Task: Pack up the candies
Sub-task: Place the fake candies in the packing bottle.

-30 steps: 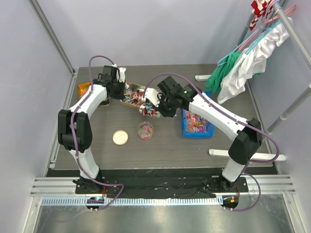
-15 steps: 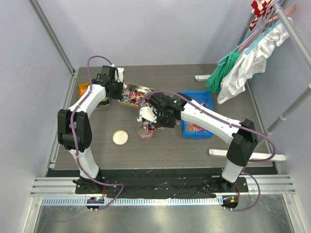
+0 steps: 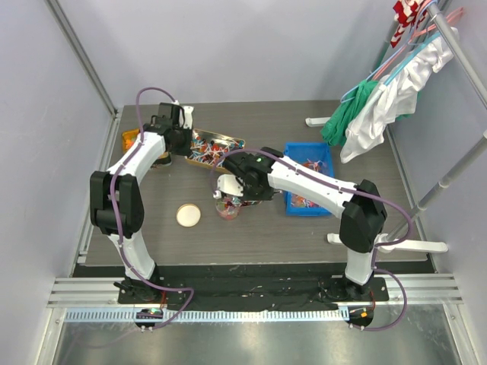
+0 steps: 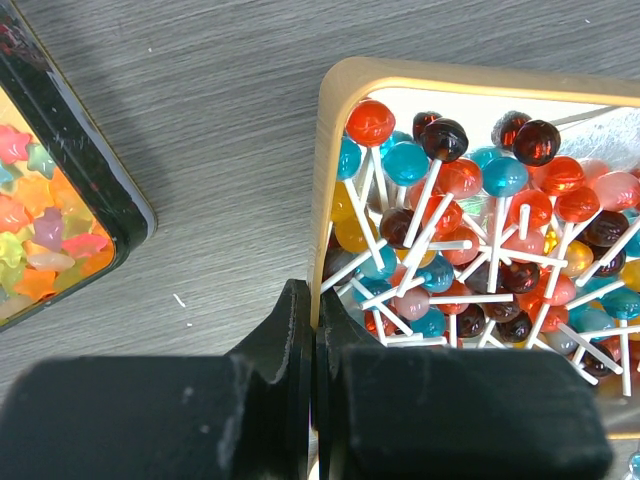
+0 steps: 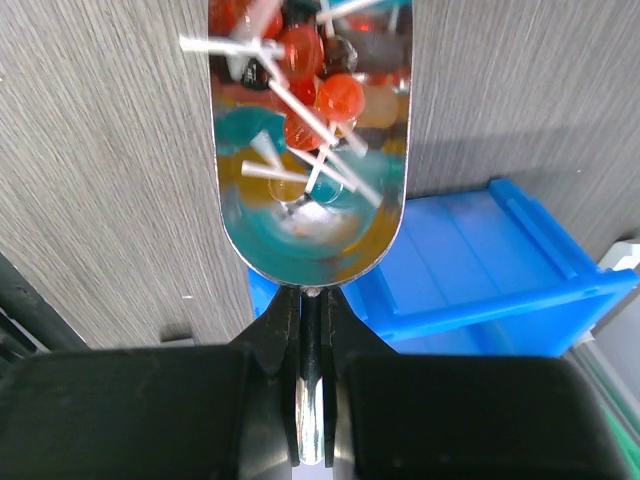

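- My left gripper [image 4: 313, 300] is pinched tight on the near rim of the gold tray [image 4: 328, 150], one finger outside the wall and one inside
- The tray is heaped with candies [image 4: 480, 230], round heads on white sticks, piled against that rim
- To the left of the tray lies a strip of bare table [image 4: 200, 100], then the black-rimmed tin [image 4: 112, 170] of star gummies, apart from the tray
- My right gripper [image 5: 312, 300] is clamped on the handle of a metal scoop [image 5: 300, 250], which carries candies at its far end
- Grey table lies on both sides of the scoop, and the blue bin [image 5: 470, 260] has an edge close on the right
- From above, the small jar [image 3: 227, 209] sits partly under my right gripper, with the round lid [image 3: 188, 215] flat to its left, apart
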`<state>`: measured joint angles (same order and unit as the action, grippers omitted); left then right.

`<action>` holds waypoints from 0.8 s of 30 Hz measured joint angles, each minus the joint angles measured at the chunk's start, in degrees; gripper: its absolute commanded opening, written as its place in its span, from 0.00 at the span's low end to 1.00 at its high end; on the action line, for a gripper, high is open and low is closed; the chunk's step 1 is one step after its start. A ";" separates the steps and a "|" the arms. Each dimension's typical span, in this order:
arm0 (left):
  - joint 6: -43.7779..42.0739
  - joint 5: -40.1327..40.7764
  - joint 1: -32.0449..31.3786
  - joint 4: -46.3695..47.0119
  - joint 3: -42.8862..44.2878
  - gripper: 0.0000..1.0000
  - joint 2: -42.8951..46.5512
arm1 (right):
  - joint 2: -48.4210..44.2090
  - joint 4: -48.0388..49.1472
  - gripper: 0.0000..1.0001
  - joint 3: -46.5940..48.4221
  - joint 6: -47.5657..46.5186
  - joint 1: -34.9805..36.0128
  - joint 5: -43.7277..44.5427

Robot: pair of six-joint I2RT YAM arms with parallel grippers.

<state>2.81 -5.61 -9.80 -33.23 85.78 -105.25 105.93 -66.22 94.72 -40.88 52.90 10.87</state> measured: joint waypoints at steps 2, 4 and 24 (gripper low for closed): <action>0.00 0.00 0.09 -0.02 0.00 0.00 0.00 | 0.42 -0.63 0.01 0.81 -0.42 0.13 0.46; 0.00 0.00 0.09 0.00 0.00 0.00 -0.02 | 0.68 -1.11 0.01 1.22 -0.83 0.28 0.85; 0.00 0.00 0.13 0.00 0.00 0.00 -0.02 | 2.16 -4.37 0.01 3.74 -2.54 2.03 3.61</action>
<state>2.81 -5.61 -9.67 -33.23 85.78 -105.27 108.09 -70.59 98.45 -43.42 54.94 14.48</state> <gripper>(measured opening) 0.027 0.090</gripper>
